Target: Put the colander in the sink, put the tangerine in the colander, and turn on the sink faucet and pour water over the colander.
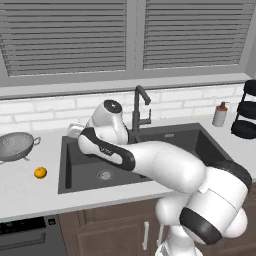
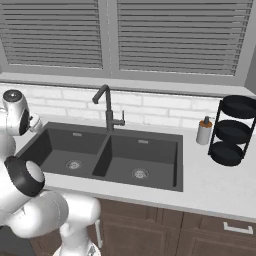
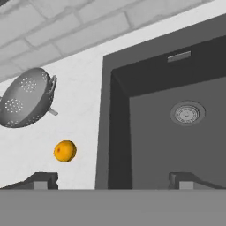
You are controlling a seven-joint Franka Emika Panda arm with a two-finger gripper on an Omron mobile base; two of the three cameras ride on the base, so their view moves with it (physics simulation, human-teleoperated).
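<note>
Silver-grey and pierced with holes, the colander point(image 1: 16, 145) sits on the counter point(image 1: 30, 192) at about nine o'clock from the sink point(image 1: 80, 172), well apart from it. The tangerine point(image 1: 40, 172) lies on the counter too, at roughly five o'clock from the colander, between it and the sink's near basin. Both basins look bare but for their drains, and no water runs from the faucet point(image 1: 139, 107).

The gripper point(image 3: 112, 180) hangs over the sink's edge with its fingers spread wide and nothing between them; in the hand view the colander is at ten o'clock and the tangerine at eight o'clock.

By my reading nothing is done yet: the colander must go into the sink, then the fruit into it, then the faucet turned on.
</note>
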